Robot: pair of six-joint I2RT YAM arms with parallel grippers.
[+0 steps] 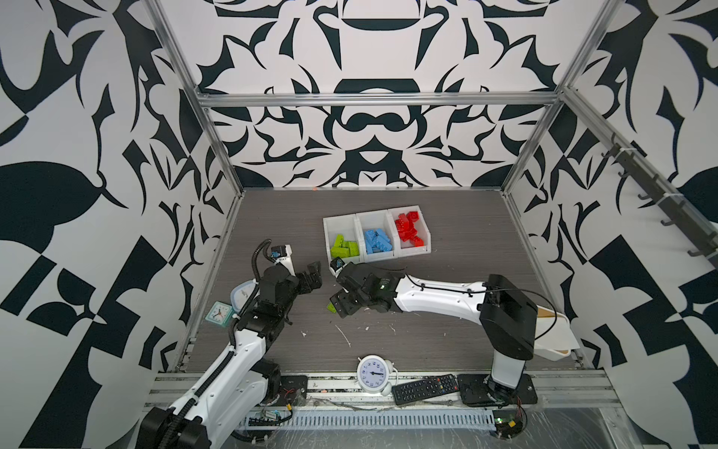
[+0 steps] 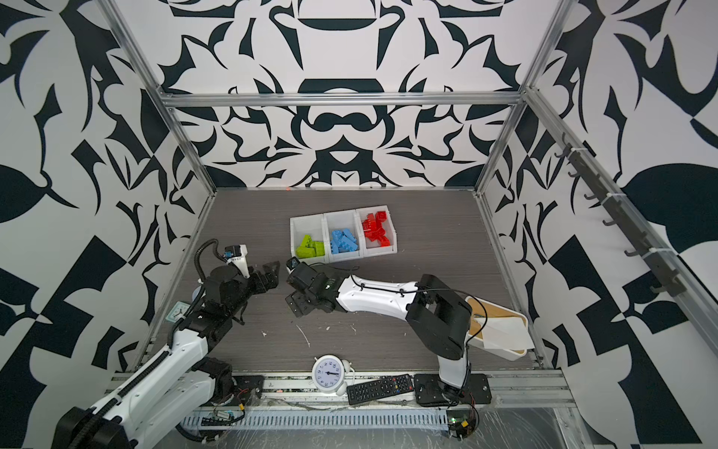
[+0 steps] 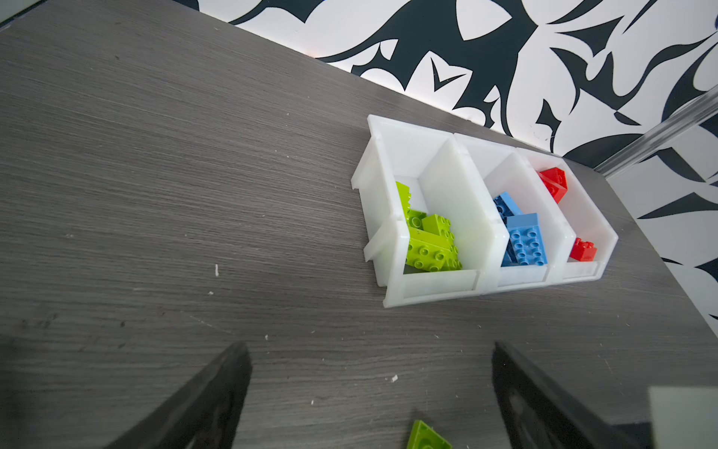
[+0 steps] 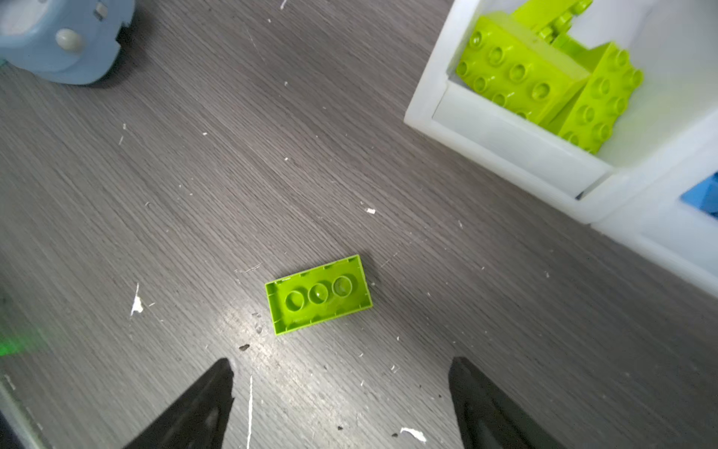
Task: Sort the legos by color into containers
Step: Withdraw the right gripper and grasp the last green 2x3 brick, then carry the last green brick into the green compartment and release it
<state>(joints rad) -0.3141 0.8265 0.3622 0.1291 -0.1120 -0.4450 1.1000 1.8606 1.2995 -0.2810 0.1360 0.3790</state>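
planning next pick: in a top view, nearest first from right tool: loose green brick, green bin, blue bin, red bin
1. loose green brick, by the right tool
2. green bin, left end
3. blue bin, middle
4. red bin, right end

Walls (image 1: 369, 155): black-and-white swirls
Table (image 1: 427, 342): grey woodgrain
3 containers (image 3: 454, 186): white
Legos (image 1: 375, 241): lime green, light blue, red
Loose lego (image 4: 318, 295): lime green
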